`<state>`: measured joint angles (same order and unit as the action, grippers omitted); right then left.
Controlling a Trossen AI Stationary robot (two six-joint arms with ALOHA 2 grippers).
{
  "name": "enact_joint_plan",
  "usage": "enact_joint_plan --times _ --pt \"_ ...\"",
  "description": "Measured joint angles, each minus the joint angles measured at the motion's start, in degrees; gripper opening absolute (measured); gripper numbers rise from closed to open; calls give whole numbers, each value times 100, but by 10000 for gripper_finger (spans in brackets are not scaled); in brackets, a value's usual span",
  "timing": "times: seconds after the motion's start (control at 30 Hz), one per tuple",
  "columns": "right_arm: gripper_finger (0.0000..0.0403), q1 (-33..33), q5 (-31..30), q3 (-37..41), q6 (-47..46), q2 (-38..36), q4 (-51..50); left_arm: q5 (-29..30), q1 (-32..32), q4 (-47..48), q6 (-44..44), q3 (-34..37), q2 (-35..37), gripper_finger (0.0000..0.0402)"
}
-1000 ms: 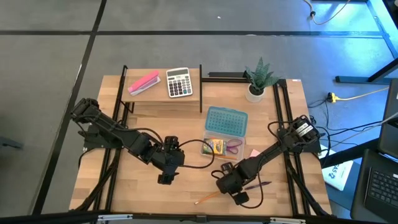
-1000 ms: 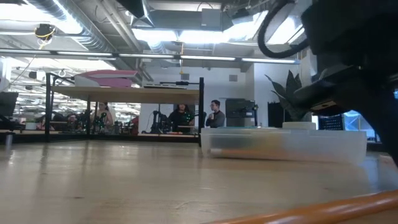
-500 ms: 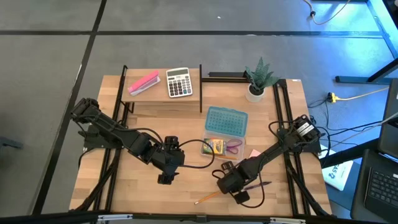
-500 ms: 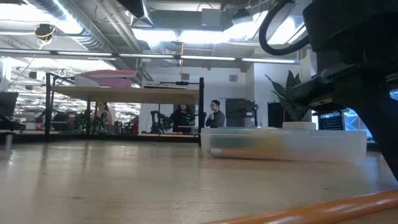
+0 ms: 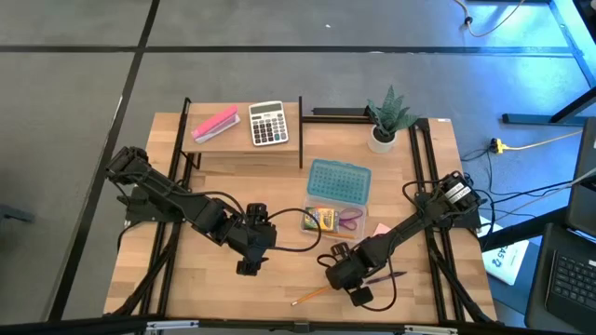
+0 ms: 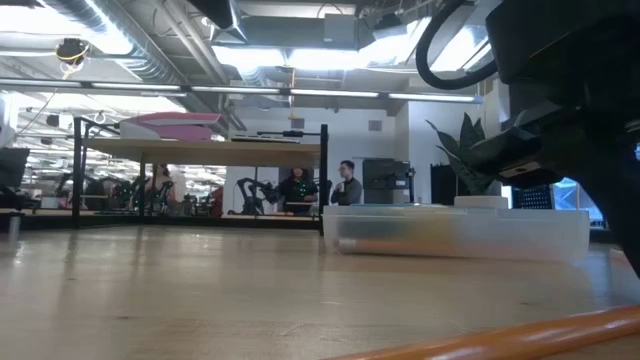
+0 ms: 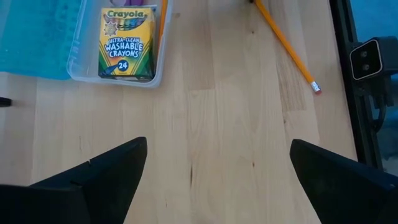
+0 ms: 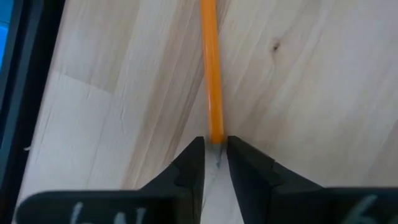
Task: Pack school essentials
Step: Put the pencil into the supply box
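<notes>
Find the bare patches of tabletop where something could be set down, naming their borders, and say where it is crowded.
Bare wood lies between the shelf and the left gripper, and at the near-left corner of the table. It is crowded near the right gripper: open case, crayon box, scissors, pink notepad, pencil, purple pen.

Pale smooth wooden table (image 5: 279,279), clear glossy plastic box (image 5: 328,220), printed cardboard crayon box (image 7: 127,42)

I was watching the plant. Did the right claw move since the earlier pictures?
No. In the high view the right claw sits at the same spot below the clear box, partly open around the orange pencil on the table.
</notes>
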<state>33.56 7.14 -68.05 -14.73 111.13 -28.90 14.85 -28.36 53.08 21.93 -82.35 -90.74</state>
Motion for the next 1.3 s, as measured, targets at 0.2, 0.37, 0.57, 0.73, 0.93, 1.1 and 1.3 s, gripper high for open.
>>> enact_joint_plan --times 0.2,0.37,0.57,0.73,0.93,1.1,1.3 --pt "43 -2 -2 4 3 0 4 49 0 0 -2 0 1 390" --pt "24 -2 2 4 -10 0 10 50 0 0 -2 0 0 390" --pt "17 0 2 4 -52 0 50 52 0 2 -2 -1 0 390" --pt "18 0 2 5 -183 2 95 52 0 2 -4 -2 0 390" --pt "21 0 2 7 -174 7 126 52 0 2 -4 0 2 390" --pt "6 0 16 7 -174 7 146 53 0 2 -3 0 0 390" --pt "4 -2 47 7 -166 7 142 54 0 2 -4 0 0 390"
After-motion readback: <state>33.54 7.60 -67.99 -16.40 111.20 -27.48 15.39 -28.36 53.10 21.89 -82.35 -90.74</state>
